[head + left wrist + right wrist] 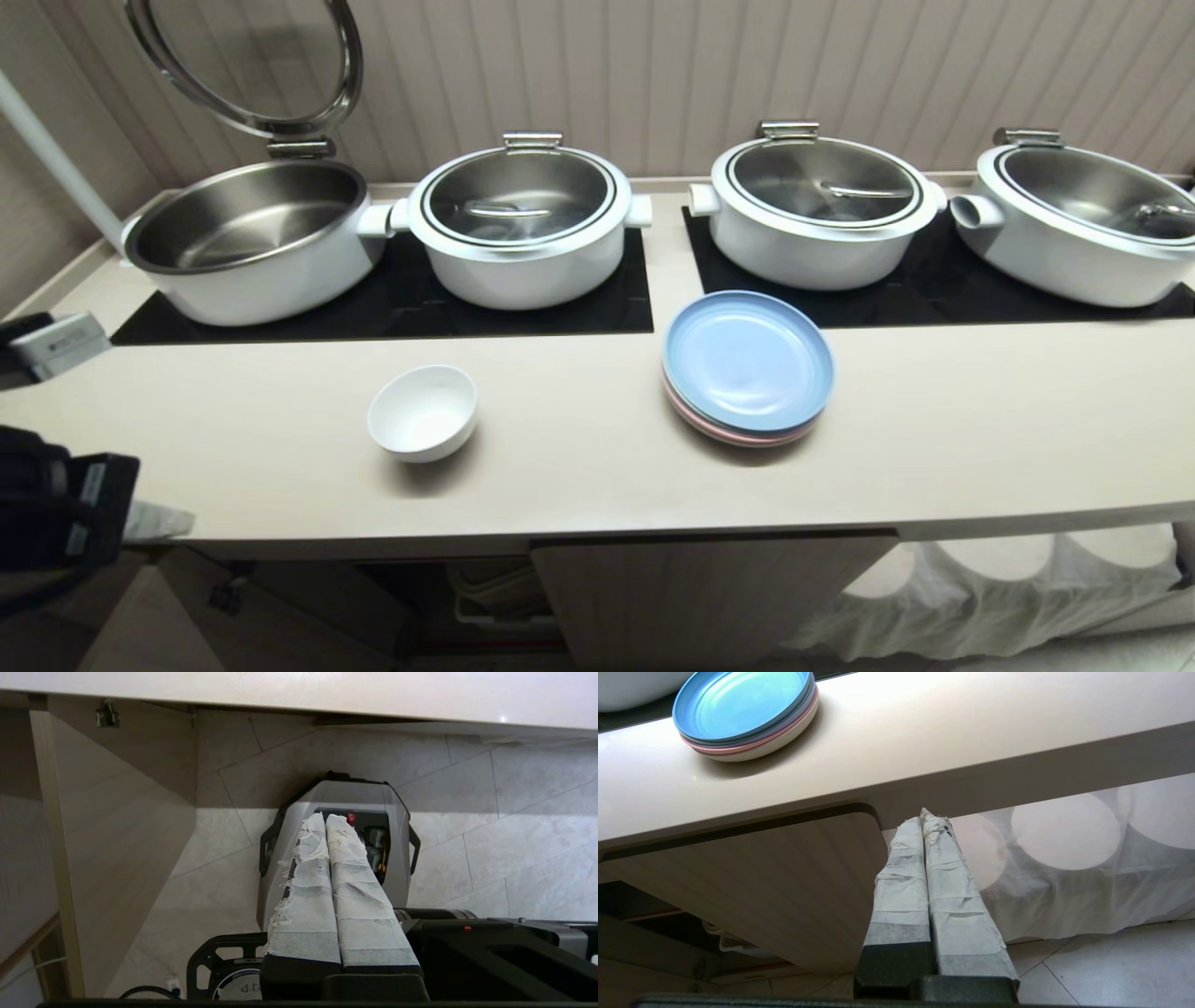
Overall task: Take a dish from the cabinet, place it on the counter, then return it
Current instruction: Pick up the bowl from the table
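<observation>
Returning is the step you face: the bowl (423, 412) sits upright on the tabletop (579, 467), near the plates (747, 366). Left tool (325, 817), fingers pressed together and empty, hangs below the edge; right tool (927, 814) likewise (parked). Next: spread, rise, grasp the rim. Cabinet (709, 588) stands open left; tiled floor (514, 812).

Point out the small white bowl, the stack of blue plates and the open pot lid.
Small glossy white round bowl (422, 412): head view, inner hollow.
Stack of flat blue plates (747, 359): head view, top plate's centre.
Raised round glass pot lid (245, 58): head view, glass pane.
</observation>
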`<state>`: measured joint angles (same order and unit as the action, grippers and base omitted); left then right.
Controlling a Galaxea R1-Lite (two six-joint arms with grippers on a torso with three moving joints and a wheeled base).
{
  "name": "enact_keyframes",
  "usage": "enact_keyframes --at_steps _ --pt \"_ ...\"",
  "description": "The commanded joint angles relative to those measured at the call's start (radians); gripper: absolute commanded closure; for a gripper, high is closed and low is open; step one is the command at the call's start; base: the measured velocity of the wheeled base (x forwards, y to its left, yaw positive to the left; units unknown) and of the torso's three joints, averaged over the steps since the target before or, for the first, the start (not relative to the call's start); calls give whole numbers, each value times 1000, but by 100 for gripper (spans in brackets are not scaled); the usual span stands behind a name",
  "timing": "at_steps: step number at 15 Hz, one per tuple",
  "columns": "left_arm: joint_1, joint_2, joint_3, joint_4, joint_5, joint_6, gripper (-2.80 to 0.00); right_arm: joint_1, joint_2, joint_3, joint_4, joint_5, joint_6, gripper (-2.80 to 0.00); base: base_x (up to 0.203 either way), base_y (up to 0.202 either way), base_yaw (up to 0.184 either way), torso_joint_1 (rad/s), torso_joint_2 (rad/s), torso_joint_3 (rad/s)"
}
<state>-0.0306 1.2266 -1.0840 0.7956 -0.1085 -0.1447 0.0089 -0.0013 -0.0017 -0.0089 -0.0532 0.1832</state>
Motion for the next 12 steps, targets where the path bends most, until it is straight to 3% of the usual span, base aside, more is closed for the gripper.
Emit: enact_keyframes --at_steps 1,12 --pt "1 155 -68 11 0 -1 0 0 1 0 0 0 1 0 0 0 0 0 0 0" --pt "-2 506 -414 69 -2 -16 0 0 1 0 0 0 1 0 0 0 0 0 0 0"
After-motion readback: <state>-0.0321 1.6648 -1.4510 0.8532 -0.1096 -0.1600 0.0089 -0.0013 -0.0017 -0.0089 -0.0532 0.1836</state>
